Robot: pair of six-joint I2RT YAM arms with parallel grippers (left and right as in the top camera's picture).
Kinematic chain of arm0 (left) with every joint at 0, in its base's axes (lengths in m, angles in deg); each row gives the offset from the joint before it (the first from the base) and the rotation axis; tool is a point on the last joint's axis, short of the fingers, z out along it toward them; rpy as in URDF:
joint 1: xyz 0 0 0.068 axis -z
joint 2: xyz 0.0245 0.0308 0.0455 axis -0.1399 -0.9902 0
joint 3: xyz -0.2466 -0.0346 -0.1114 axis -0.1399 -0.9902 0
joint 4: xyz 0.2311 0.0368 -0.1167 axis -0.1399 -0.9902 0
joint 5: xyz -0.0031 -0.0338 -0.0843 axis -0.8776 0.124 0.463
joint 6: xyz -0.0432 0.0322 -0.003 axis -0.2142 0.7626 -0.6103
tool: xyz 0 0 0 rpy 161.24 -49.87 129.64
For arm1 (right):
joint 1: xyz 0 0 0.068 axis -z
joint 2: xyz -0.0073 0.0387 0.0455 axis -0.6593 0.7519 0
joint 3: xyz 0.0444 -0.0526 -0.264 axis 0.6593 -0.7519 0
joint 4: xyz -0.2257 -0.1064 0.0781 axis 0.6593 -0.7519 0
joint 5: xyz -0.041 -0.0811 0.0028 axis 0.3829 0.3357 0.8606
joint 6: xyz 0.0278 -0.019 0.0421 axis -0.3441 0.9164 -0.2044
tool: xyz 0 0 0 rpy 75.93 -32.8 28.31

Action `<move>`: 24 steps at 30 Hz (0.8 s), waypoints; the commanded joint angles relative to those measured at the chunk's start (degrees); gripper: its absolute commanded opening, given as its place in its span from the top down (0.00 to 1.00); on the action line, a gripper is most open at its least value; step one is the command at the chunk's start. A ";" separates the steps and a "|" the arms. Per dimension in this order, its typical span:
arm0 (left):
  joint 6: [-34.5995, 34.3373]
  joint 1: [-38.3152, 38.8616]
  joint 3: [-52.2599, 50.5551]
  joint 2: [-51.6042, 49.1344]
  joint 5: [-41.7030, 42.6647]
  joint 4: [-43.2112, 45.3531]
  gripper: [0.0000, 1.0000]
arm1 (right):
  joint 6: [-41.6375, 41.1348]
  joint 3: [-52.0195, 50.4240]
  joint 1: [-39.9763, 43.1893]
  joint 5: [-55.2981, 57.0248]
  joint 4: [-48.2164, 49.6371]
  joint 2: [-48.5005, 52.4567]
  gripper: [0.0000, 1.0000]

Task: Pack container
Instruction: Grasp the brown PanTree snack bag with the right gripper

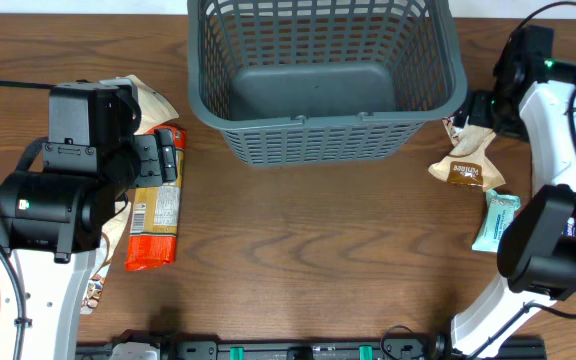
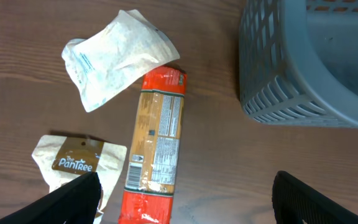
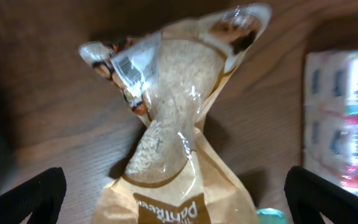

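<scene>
Container (image 1: pixel 313 140) sits upright at the far centre of the worktop (image 1: pixel 298 250), grey lattice walls, solid bottom showing. My left tool (image 2: pixel 185 200) is released, fingers spread wide and gripping nothing. It hangs over the near end of the long orange-ended packet (image 2: pixel 157 149), which lies flat, left of the container and apart from it. A white pouch (image 2: pixel 117 59) touches that packet's far end. A tan PanTree pouch (image 2: pixel 79 165) lies just beside it on the left. My right tool (image 3: pixel 176 199) is also released, fingers far apart on either side of a clear-windowed rice pouch (image 3: pixel 173 124), not pinching it. That pouch lies near the container's right front corner. A teal packet (image 1: pixel 495 220) lies just beside it, on the near side.
</scene>
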 commanded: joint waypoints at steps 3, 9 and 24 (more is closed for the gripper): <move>0.35 -0.24 -0.11 -0.07 0.09 -0.11 0.16 | 0.74 -7.63 0.37 -1.75 5.01 1.70 0.01; 0.35 -0.24 -0.11 -0.07 0.09 -0.13 0.16 | 1.20 -16.81 0.44 -3.02 13.68 1.70 0.01; 0.35 -0.24 -0.11 -0.07 0.09 -1.70 0.16 | 1.75 -21.73 0.68 -3.21 21.00 1.73 0.36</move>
